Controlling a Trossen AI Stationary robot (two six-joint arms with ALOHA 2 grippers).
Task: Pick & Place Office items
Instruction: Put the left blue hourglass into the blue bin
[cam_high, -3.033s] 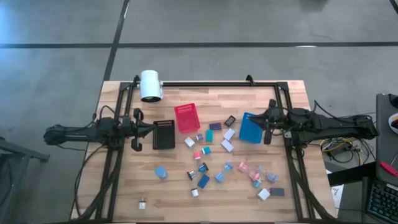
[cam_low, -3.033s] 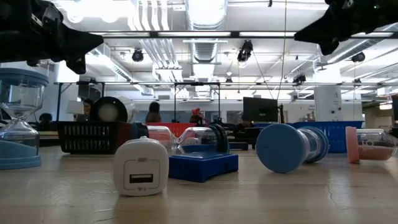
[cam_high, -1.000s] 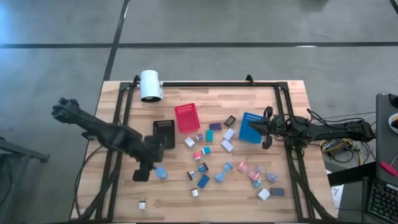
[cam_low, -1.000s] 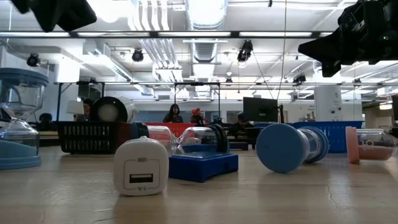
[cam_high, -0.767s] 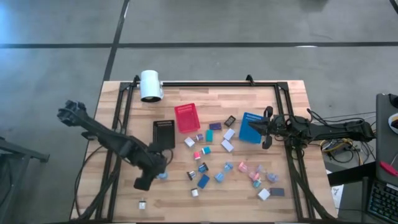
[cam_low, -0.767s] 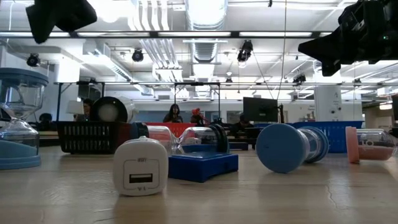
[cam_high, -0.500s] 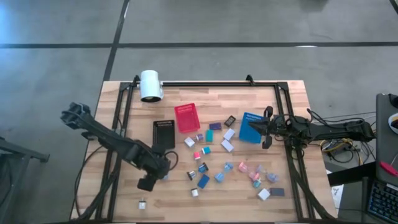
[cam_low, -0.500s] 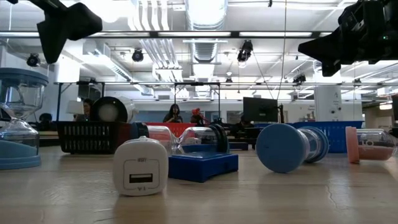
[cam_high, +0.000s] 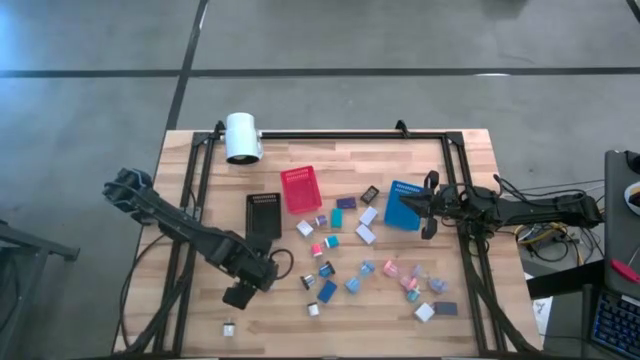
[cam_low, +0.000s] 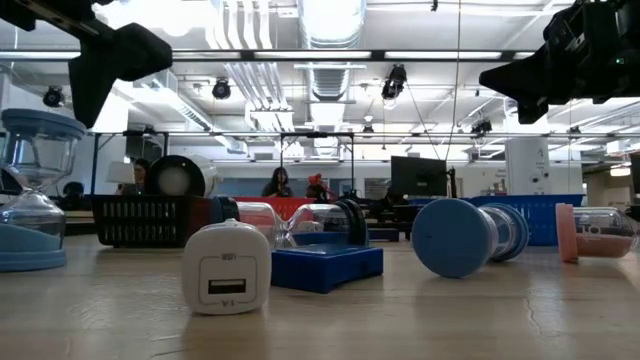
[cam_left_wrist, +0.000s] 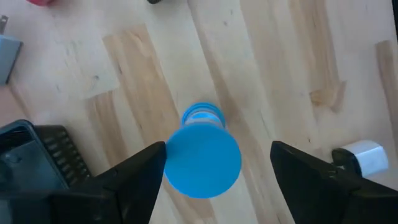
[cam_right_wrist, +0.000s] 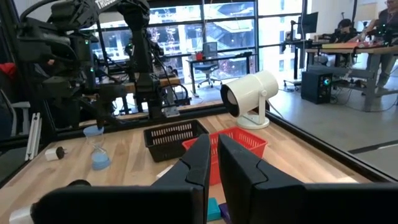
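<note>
- Office items (cam_high: 365, 265), small blocks, clips and round bits in white, pink, blue and teal, lie scattered across the middle of the wooden table (cam_high: 460, 160).
- One of them, a blue hourglass (cam_left_wrist: 203, 149), stands upright near the table's left side, directly beneath the left gripper (cam_left_wrist: 217, 171).
- That gripper hovers above it with fingers spread wide on either side, holding nothing; it looks lined up for a grasp.
- At the far side, the right gripper (cam_high: 430, 212) waits beside the blue bin (cam_high: 404, 206), fingers pressed together and empty.

no legible text (arm lettering too cropped)
</note>
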